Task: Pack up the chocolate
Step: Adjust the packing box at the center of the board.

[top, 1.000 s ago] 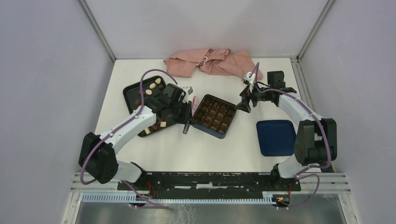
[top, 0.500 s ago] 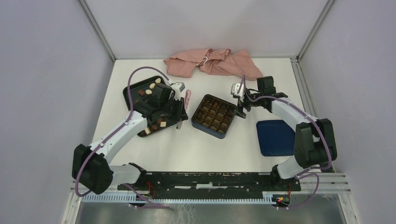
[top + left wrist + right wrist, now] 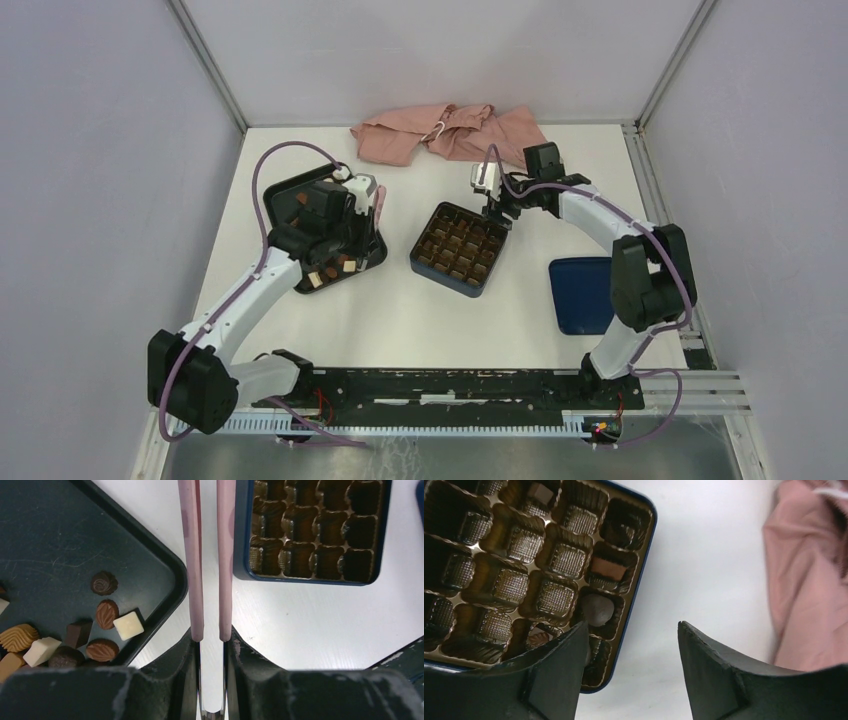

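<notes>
Loose chocolate (image 3: 105, 615) in dark, light brown and white lies in the black tray (image 3: 60, 530), also seen from above as chocolate (image 3: 330, 270) in the tray (image 3: 290, 195). The dark blue box (image 3: 458, 250) with its brown gridded insert holds a few pieces, such as a round dark one (image 3: 597, 609). My left gripper (image 3: 378, 200) hovers over the tray's right edge. Its fingers are shut on a pair of pink tongs with nothing seen between the prongs, and their tips run out of the wrist view. My right gripper (image 3: 631, 625) stands open and empty over the box's far right corner (image 3: 636, 595).
A crumpled pink cloth (image 3: 450, 135) lies at the back of the table, close to the right gripper (image 3: 497, 205). The blue box lid (image 3: 590, 295) rests near the right arm's base. Enclosure walls close in the left, right and back.
My left gripper has drawn away from the box, back and left, to over the tray's edge. My right gripper has moved left to the box's far corner, its jaws a little narrower.
</notes>
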Motion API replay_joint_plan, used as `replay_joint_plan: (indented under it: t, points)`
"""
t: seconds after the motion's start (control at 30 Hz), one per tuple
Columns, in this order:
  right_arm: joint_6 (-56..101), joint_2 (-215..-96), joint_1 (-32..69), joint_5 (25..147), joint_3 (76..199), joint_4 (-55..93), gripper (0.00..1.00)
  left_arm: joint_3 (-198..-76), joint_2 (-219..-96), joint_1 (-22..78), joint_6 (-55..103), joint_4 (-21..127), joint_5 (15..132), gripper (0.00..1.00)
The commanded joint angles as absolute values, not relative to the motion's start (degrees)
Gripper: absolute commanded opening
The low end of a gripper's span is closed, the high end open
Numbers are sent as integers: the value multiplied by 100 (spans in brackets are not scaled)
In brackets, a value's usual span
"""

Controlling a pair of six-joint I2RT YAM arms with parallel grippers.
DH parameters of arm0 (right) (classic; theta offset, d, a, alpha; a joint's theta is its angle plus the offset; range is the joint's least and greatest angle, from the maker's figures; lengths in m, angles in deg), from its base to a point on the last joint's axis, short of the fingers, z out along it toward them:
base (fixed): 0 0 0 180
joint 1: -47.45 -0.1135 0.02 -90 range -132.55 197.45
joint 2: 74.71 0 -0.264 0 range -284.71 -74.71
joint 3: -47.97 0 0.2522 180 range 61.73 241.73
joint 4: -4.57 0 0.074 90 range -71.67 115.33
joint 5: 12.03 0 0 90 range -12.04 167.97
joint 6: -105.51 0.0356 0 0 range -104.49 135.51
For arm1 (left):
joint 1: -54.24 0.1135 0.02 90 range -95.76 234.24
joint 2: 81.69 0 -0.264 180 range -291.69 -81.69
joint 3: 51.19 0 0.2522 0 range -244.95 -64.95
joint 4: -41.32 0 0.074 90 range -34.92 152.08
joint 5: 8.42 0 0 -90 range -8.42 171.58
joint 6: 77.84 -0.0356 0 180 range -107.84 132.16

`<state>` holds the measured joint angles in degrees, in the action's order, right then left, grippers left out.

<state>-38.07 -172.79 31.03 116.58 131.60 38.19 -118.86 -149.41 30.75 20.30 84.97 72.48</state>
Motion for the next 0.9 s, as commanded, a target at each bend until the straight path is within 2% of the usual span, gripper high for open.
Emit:
replay_joint_plan:
  t: [0.0,0.4,0.87]
  points:
    - [-3456,-17628,3079,11278,13466,3982,69,-11744,-14796,3101,1593,8310,7677,4]
    - [-3099,-18502,3053,11374,14174,4219,45,-11651,-14829,3131,1614,8298,7668,4]
    - [-2936,-18518,3027,11524,13865,4089,39,-11654,-14888,3183,1628,8311,7595,4]
